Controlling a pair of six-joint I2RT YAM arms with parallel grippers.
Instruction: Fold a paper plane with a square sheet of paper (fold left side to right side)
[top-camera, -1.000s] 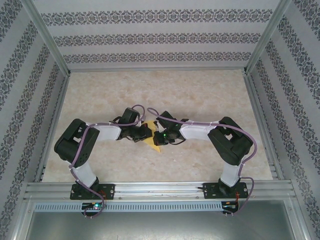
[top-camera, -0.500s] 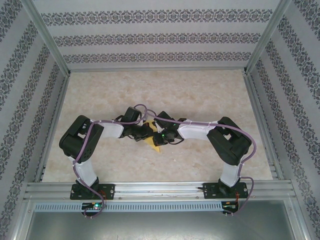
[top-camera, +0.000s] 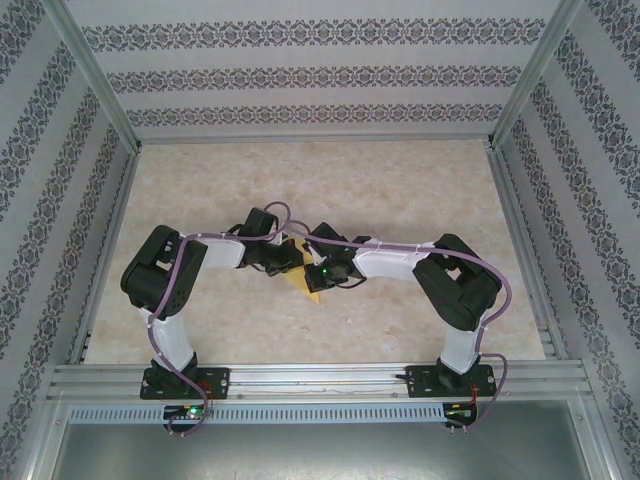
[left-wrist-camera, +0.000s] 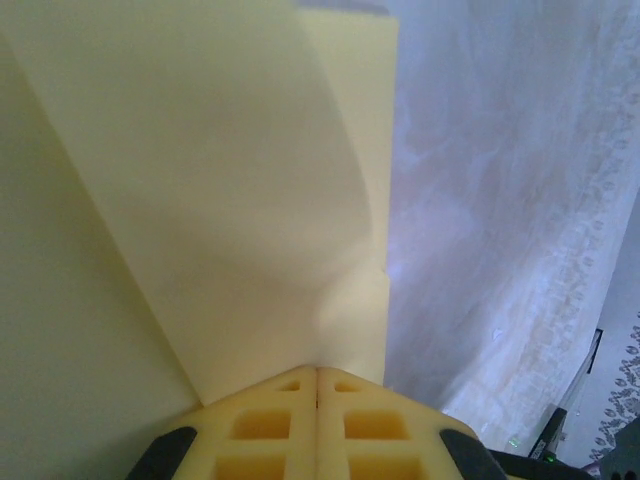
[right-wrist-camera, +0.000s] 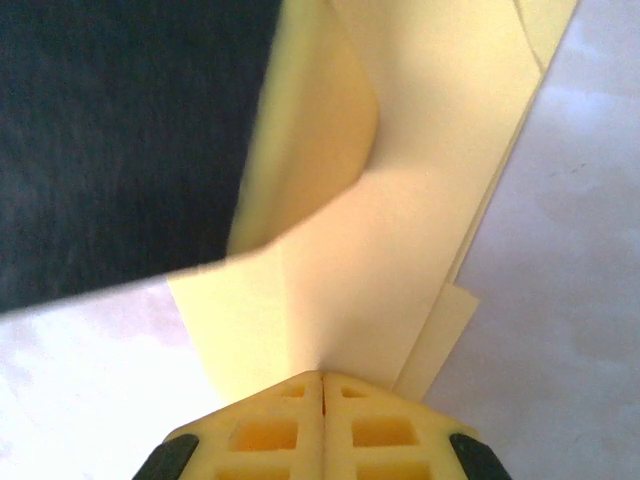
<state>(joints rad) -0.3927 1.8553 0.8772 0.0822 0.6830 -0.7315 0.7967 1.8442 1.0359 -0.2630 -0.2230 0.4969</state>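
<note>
The pale-yellow sheet of paper (top-camera: 308, 287) lies mid-table in folded layers, with a pointed tip showing toward the near side. The arms hide most of it, so I cannot tell whether it has a paper plane's dart shape. My left gripper (top-camera: 290, 262) comes in from the left and is shut, its closed fingertips pressing on the folded paper (left-wrist-camera: 230, 200). My right gripper (top-camera: 323, 270) comes in from the right and is shut, its closed tips pressing on flat layers beside a curled-up one.
The marbled tabletop (top-camera: 400, 190) lies open behind and in front of the arms. Metal frame rails (top-camera: 110, 240) and patterned walls close in the sides and back. The dark body of the left arm (right-wrist-camera: 120, 140) looms close by the right gripper.
The left arm has swung its elbow a little to the right and its wrist a little toward the back. About as much of the paper shows between them. Both grippers have stayed shut.
</note>
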